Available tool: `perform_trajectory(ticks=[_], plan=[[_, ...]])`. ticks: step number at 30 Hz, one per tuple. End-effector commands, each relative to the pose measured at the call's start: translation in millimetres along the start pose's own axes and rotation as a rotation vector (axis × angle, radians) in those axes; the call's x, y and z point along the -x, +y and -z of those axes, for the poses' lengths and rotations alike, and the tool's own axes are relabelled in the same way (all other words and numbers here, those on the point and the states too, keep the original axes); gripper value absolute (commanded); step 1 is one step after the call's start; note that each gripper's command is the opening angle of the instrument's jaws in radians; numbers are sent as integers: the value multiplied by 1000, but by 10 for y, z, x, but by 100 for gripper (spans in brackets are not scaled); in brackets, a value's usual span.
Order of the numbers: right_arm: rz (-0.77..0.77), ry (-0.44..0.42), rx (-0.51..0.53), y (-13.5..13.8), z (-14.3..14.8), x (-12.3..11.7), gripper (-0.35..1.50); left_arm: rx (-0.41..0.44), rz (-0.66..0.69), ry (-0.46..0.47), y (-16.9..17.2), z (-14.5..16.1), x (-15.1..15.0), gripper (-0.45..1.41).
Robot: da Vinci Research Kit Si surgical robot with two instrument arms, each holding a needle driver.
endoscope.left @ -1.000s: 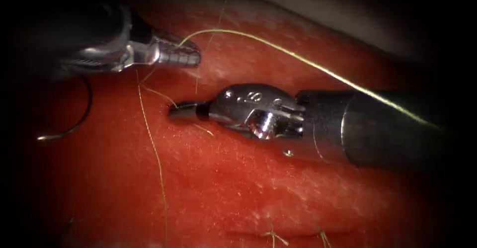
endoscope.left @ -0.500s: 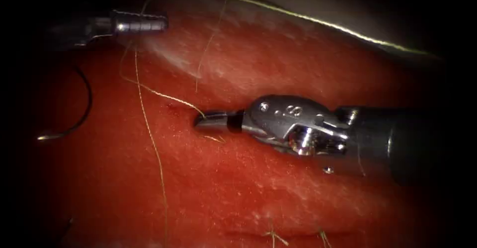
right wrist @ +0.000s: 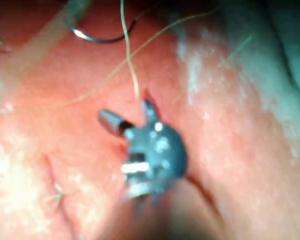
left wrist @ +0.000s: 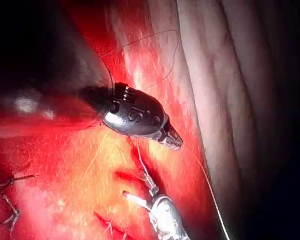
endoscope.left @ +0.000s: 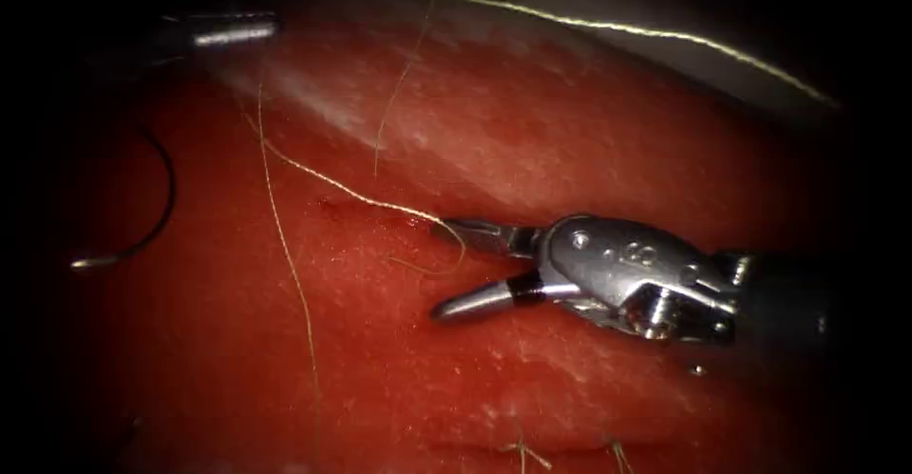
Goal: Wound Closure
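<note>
Right tool jaws gaped mid-frame, gripping nothing, thread beside upper jaw. Left tool upper left, clamped on thread. Needle lay loose far left on tissue; earlier stitches visible bottom.

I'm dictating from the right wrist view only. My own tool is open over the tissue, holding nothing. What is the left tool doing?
Observer: The left tool is shut on the thread, which leaves its tip in the left wrist view.
Operator: Where else does thread run?
Observer: In the endoscope view a bright stretch runs along the far edge of the tissue toward the right.
Operator: I see part of the needle's curve. Is either tool on it?
Observer: No. In the endoscope view the needle appears to lie loose on the tissue, left of the right tool. Its lower end is bare, and it is apart from both tools.
</note>
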Motion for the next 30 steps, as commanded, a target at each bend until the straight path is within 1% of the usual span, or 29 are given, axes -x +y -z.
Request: perform_trajectory(ticks=[1, 4, 7, 11, 15, 17, 19, 20, 21, 22, 23, 24, 25, 27, 30], plan=[[-3, 1, -2, 2, -4, -3, 138, -1, -37, 14, -1, -6, 10, -35], [-13, 0, 4, 4, -2, -13, 148, 23, -103, 33, -1, -7, 13, -35], [19, -3, 7, 4, 0, -23, 148, 73, -168, 70, 3, -6, 13, -35], [57, -6, 22, 15, 6, -38, 148, 134, -231, 100, 12, -6, 16, -35], [112, -13, 65, 37, 18, -57, 140, 203, -328, 124, 25, -7, 27, -35], [130, -33, 75, 48, 26, -67, 138, 230, -381, 138, 31, -8, 32, -35], [141, -42, 65, 54, 31, -75, 128, 246, -430, 150, 35, -8, 33, -35], [152, -45, 63, 60, 33, -81, 115, 253, -473, 161, 37, -8, 34, -35], [157, -45, 59, 63, 32, -83, 103, 259, -508, 169, 38, -8, 35, -35], [157, -44, 48, 64, 31, -83, 78, 262, -526, 174, 38, -7, 35, -35], [160, -47, 2, 66, 26, -81, -30, 271, -563, 184, 39, -8, 36, -35], [161, -53, -1, 67, 24, -80, -35, 274, -581, 189, 40, -7, 37, -35], [163, -55, -5, 68, 21, -79, -35, 276, -593, 195, 40, -7, 38, -35], [167, -73, -6, 73, 10, -74, -35, 294, -632, 178, 41, -7, 39, -35], [173, -72, -19, 83, -11, -63, -35, 283, -664, 167, 40, -7, 40, -35]])
